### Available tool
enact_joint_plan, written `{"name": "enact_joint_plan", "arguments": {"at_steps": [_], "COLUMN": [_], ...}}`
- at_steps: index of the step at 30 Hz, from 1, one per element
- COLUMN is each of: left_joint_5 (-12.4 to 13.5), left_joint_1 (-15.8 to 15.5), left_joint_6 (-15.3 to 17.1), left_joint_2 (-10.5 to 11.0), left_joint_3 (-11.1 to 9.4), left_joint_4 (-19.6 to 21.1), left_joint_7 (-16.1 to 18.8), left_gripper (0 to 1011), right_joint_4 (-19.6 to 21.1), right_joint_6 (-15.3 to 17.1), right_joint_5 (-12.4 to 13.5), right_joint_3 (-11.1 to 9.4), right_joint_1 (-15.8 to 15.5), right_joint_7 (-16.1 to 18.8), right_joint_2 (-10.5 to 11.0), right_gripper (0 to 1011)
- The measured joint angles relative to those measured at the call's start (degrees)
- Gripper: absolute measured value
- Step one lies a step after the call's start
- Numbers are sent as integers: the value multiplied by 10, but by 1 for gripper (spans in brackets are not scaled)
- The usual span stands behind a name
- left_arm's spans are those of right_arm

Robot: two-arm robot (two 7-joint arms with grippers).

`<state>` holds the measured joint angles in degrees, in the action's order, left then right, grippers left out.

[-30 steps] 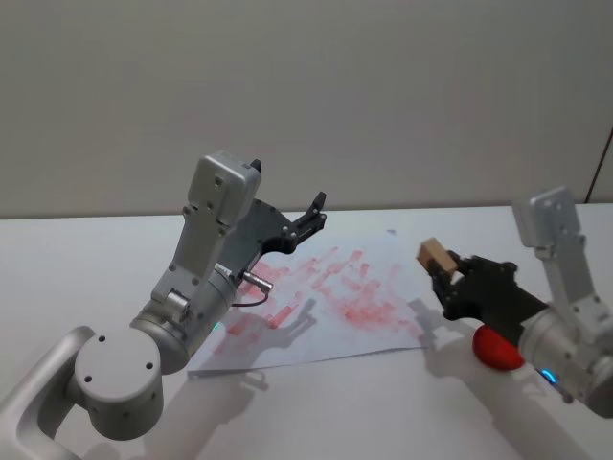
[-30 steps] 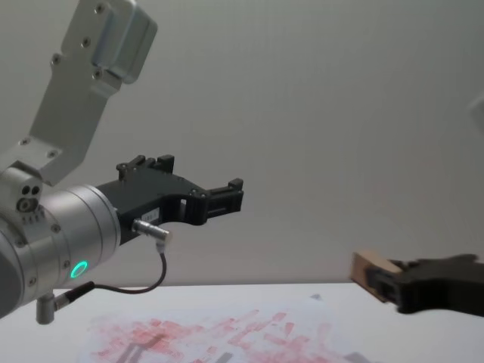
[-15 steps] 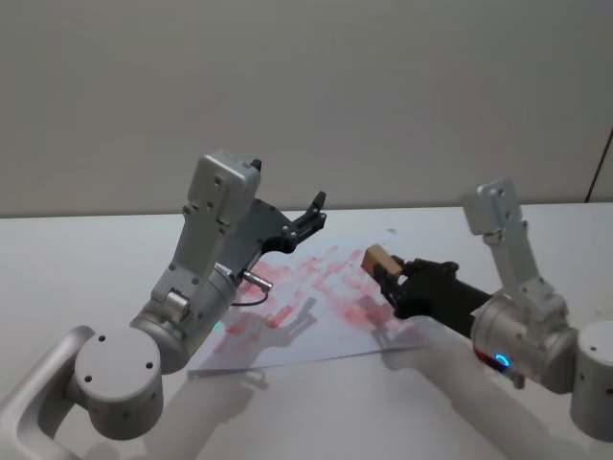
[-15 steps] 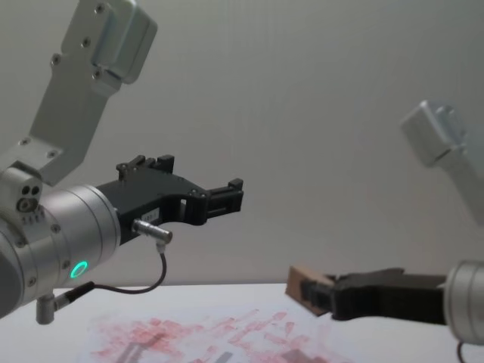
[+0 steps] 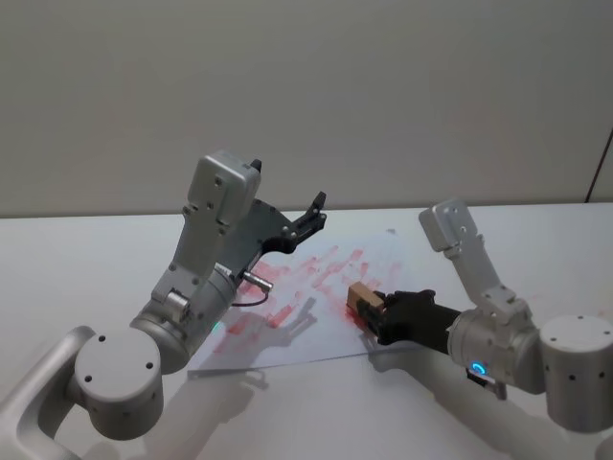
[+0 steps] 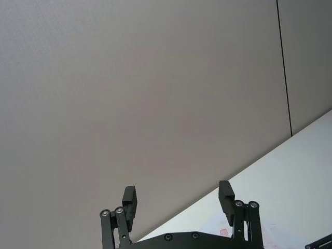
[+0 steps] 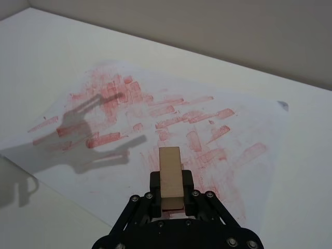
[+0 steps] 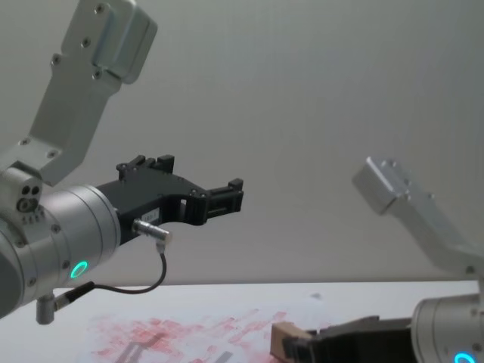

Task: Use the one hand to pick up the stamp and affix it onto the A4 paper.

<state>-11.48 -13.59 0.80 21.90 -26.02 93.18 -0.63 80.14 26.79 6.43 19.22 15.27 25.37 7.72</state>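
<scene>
The right gripper [image 5: 370,307] reaches in from about 4 o'clock in the head view and is clamped on the stamp [image 5: 363,294], its black fingers pressing the block's two sides. The stamp is a small tan wooden block that juts out past the fingertips. In the right wrist view the stamp [image 7: 170,176] stands between the fingers of the right gripper [image 7: 171,190], with a thin reddish edge at the end nearest the gripper body.

The stamp is low over the A4 paper [image 5: 402,264], toward the sheet's 3 o'clock side, above a patch of smudged red prints. It may be touching the sheet or sitting just above it — the angle does not settle this. In the chest view the stamp [image 8: 286,338] is down near the level of the A4 paper [image 8: 189,329], held out by the right gripper [image 8: 304,349].

The A4 paper lies flat on the white table [image 5: 77,259], skewed, with red-pink rectangular marks spread over much of it.

The left gripper [image 5: 314,213] hangs raised in the air over the sheet's 12 o'clock edge, well apart from the stamp. Its fingers are spread wide and hold nothing, as the left wrist view shows of the left gripper [image 6: 177,199] against the grey wall [image 6: 155,78].
</scene>
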Motion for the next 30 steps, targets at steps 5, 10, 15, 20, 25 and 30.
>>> {"name": "enact_joint_plan", "arguments": {"at_steps": [5, 10, 15, 20, 25, 30], "left_joint_5": [0, 0, 0, 0, 0, 0], "left_joint_1": [0, 0, 0, 0, 0, 0], "left_joint_6": [0, 0, 0, 0, 0, 0], "left_joint_2": [0, 0, 0, 0, 0, 0], "left_joint_3": [0, 0, 0, 0, 0, 0], "left_joint_4": [0, 0, 0, 0, 0, 0], "left_joint_7": [0, 0, 0, 0, 0, 0], "left_gripper": [1001, 1001, 1001, 1001, 1001, 1001], "right_joint_4": [-19, -29, -38, -41, -39, -20], "right_joint_6": [10, 13, 13, 2, -13, -33], "right_joint_5": [-12, -20, -27, -31, -32, -30], "right_joint_3": [5, 8, 11, 13, 15, 14], "right_joint_1": [9, 15, 20, 21, 20, 16], "right_joint_7": [5, 8, 9, 6, -1, -13], "right_joint_2": [-5, -8, -10, -12, -11, -9], "right_gripper": [216, 216, 216, 216, 216, 216]}}
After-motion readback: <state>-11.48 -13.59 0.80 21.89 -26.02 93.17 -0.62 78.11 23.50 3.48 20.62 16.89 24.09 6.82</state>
